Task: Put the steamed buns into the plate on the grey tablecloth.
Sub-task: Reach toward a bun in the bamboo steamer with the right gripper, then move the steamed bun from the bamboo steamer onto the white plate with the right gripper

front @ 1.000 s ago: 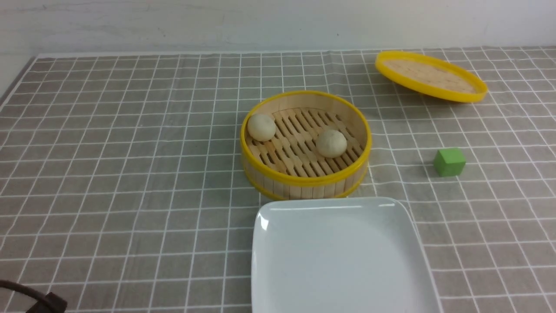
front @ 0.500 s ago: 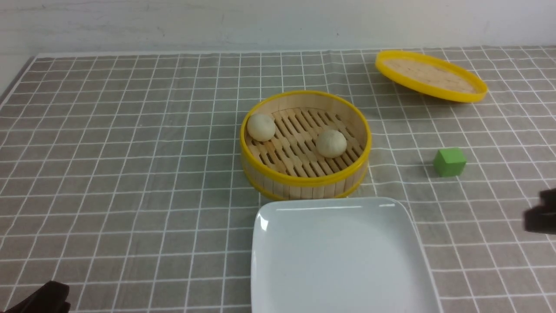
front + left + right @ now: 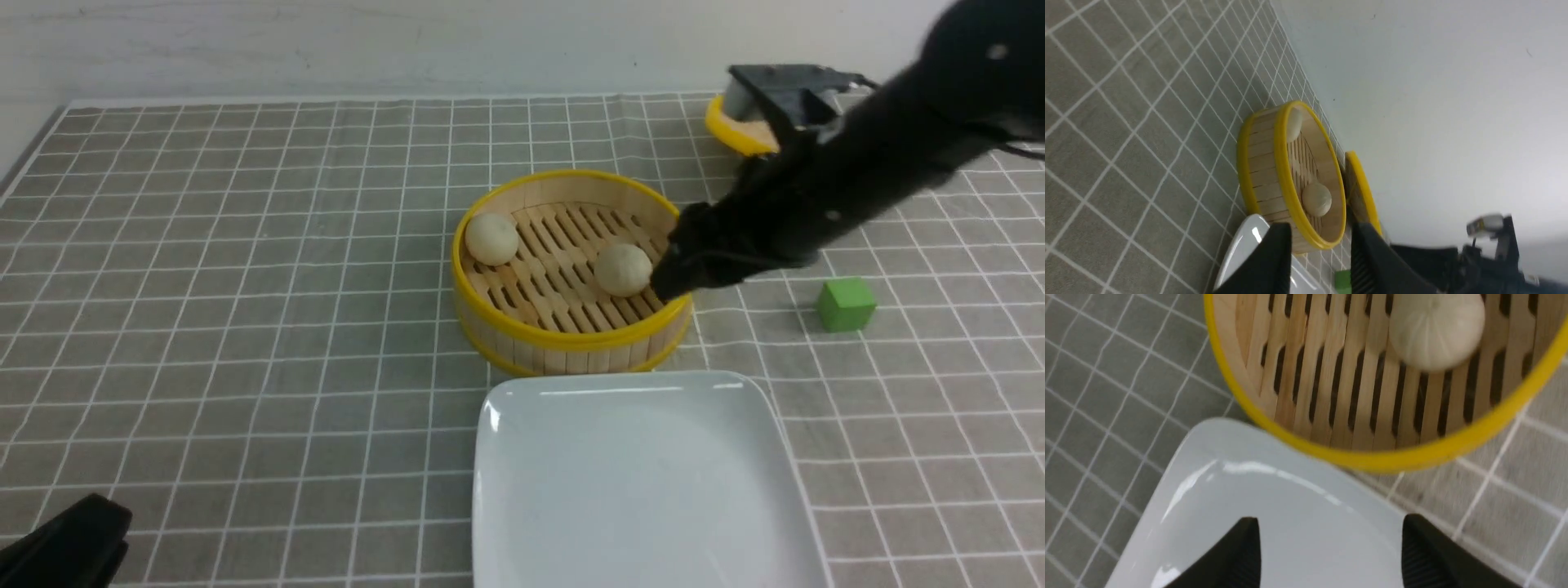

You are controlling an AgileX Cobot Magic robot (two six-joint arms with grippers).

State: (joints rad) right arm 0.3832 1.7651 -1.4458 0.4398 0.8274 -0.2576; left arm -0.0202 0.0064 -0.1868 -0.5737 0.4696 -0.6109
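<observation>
Judging outward from the near edge, the left claw point(image 3: 69, 547), low at 7 o'clock with its fingers apart around nothing, looked too far off to cause trouble. The plate point(image 3: 637, 490), at the 6 o'clock side of the steamer basket point(image 3: 571, 347), seemed the first hazard: its glossy floor and shallow rim would probably let a round bun roll off onto the grey tablecloth point(image 3: 245, 327) if it were released from any height. Next was the basket's yellow rim, standing between bun and plate. A low carry could catch it and drag the light basket into the plate. The nearer bun point(image 3: 624, 269) looked soft, so a hard squeeze might dent it and an off-centre pinch might squirt it across the slats.

The right claw point(image 3: 671, 276) hovered at the basket's 3 o'clock rim, its fingers spread wide and empty. The nearer bun sat inside the basket at about 4 o'clock, just beside the claw's tip on its 9 o'clock side, ahead of the fingertips and not between them. The farther bun point(image 3: 491, 238) rested by the wall at 10 o'clock, well apart from that claw. The green cube point(image 3: 845, 304) at 3 o'clock and the lid point(image 3: 735, 135) at 1 o'clock lay beneath the arm, where a careless swing could knock them
</observation>
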